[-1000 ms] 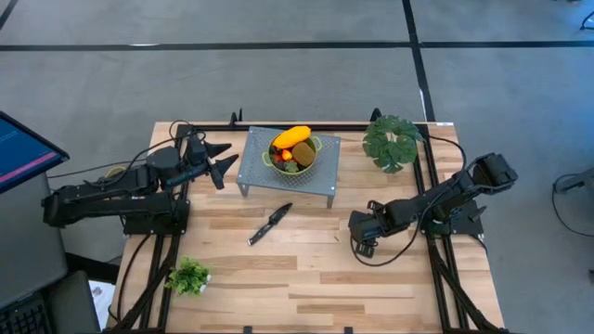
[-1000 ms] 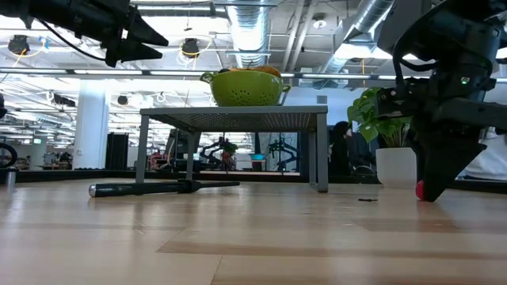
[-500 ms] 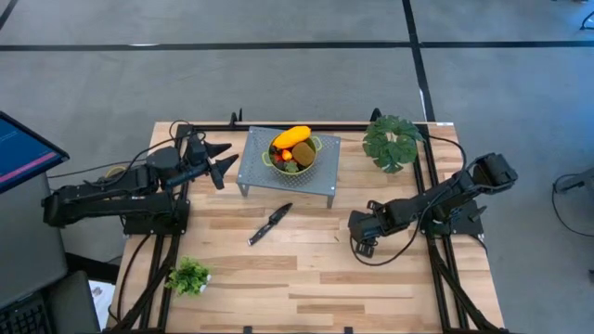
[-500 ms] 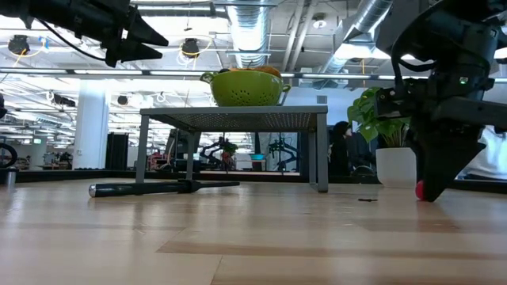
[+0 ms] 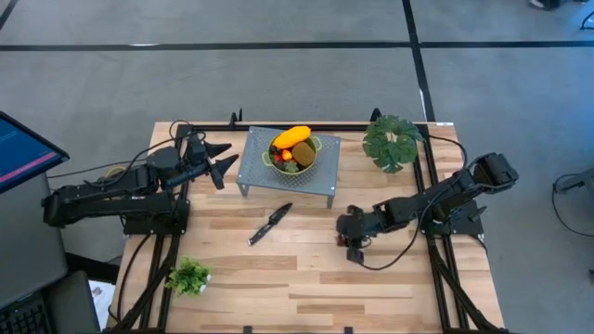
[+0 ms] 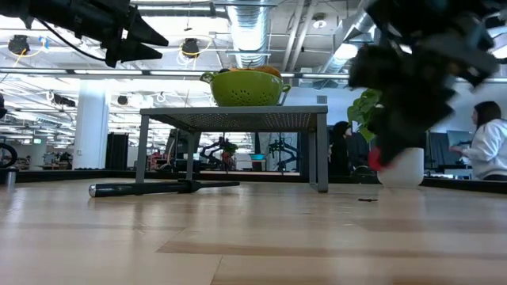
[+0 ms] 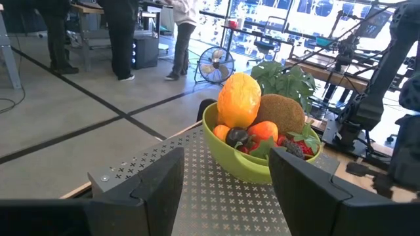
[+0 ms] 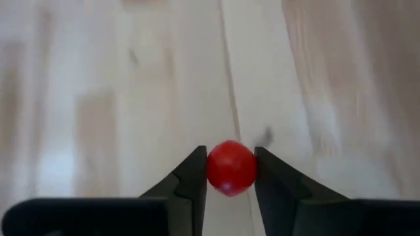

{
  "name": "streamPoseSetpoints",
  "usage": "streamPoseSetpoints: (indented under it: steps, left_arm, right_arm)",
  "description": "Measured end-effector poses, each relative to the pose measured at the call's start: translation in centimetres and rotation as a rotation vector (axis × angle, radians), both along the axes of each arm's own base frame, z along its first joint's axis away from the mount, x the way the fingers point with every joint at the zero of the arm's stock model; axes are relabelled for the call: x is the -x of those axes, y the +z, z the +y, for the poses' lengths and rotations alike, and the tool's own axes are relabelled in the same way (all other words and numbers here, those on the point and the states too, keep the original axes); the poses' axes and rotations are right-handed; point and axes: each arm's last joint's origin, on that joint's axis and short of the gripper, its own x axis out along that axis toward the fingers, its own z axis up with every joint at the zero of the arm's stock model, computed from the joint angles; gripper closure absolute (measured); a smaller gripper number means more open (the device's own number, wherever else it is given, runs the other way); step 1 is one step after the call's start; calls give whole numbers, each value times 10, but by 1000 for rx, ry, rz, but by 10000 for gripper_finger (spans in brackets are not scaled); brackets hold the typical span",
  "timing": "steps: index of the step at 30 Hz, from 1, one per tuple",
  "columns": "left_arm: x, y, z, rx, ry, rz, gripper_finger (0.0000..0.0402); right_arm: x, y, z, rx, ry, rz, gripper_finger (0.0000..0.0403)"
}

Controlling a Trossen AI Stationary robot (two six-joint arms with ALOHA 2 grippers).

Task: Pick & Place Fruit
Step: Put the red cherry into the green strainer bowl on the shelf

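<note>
Vs. a sec ago: right end effector (image 5: 351,249) has shifted toward the surface's (image 5: 371,297) middle and come up off the wood; in low view it was planted low at the far right w/ the red ball at its tip on the surface, now it sits higher, blurred, in front of the white plant pot (image 6: 400,168), w/ the red ball (image 6: 378,157) lifted too. Left arm unchanged. Right arm pose: stretched in from the right edge of the surface, low and near-horizontal, wrist bent so the end effector points down at the wood, in front of the metal stand (image 5: 286,173) and right of the black-handled knife (image 5: 269,223). Fingers (image 8: 192,176) narrow, clamped on a small red ball (image 8: 230,168), one finger on each side of it, bare wood beneath. Left end effector (image 5: 221,160) held in the air just beside the stand's left edge, fingers (image 7: 157,180) spread wide, nothing between them, aimed at the green colander bowl (image 7: 246,165). Rest of the fruit is in that bowl on top of the stand: elongated yellow-orange fruit (image 7: 239,99) upright, brown kiwi (image 7: 280,116) touching it, small orange ball (image 7: 263,131), dark ball (image 7: 237,138) and strawberry (image 7: 299,145) below them. Large leafy plant (image 5: 391,141) at the back right corner, small plant (image 5: 189,275) at front left. A person in white (image 6: 485,150) visible beyond the surface in low view.
</note>
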Motion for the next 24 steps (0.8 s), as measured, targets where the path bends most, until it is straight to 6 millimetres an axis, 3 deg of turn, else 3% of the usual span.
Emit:
streamPoseSetpoints:
  steps: [8,16,21,24]
  left_arm:
    - [0,0,0,8,1,-5,183]
    - [0,0,0,8,1,-5,183]
    - [0,0,0,6,1,-5,183]
    - [0,0,0,2,0,-3,183]
  right_arm:
    - [-36,67,-23,111,103,-287,291]
    - [-71,146,-73,303,67,-535,305]
    - [-86,170,-102,370,8,-583,294]
    - [-98,173,-116,388,-24,-588,295]
